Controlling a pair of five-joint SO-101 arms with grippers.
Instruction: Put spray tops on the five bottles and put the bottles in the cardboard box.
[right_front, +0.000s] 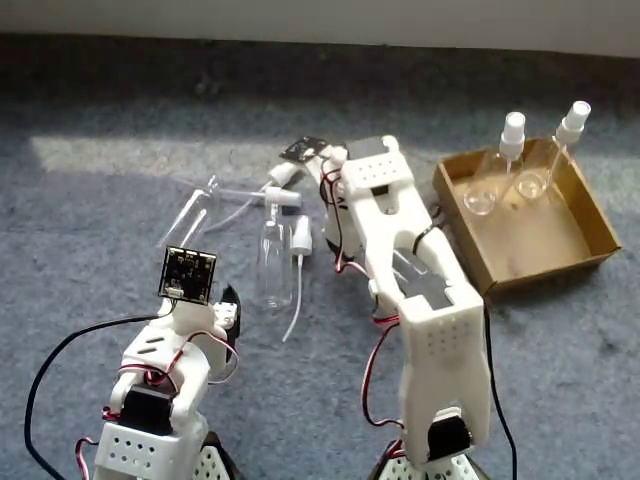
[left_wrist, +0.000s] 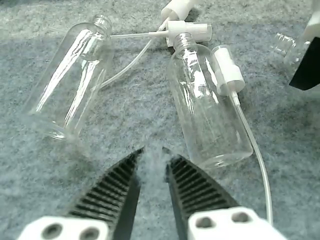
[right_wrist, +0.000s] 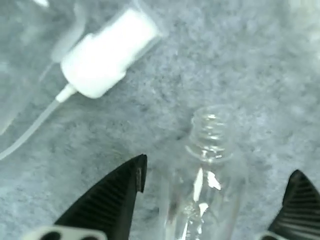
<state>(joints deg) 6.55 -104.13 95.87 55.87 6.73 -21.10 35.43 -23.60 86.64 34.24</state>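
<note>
Two capless clear bottles lie on the grey carpet: one (left_wrist: 70, 80) farther left, one (left_wrist: 207, 110) just beyond my left gripper (left_wrist: 152, 150), whose fingers stand slightly apart and hold nothing. Loose white spray tops (left_wrist: 227, 67) with thin tubes lie beside the nearer bottle's neck. A third capless bottle (right_wrist: 207, 165) lies between the wide-open jaws of my right gripper (right_wrist: 220, 167), not clamped. Another spray top (right_wrist: 107, 55) lies just past it. In the high view the right arm (right_front: 400, 240) stretches across the middle. The cardboard box (right_front: 575, 250) holds two bottles (right_front: 495, 180) with spray tops fitted.
The box stands at the right, near the right arm's side. Red and black cables (right_front: 375, 370) trail from both arm bases. A dark strip (right_front: 150, 60) runs along the far edge of the carpet. The left arm's base (right_front: 160, 400) sits at the near left.
</note>
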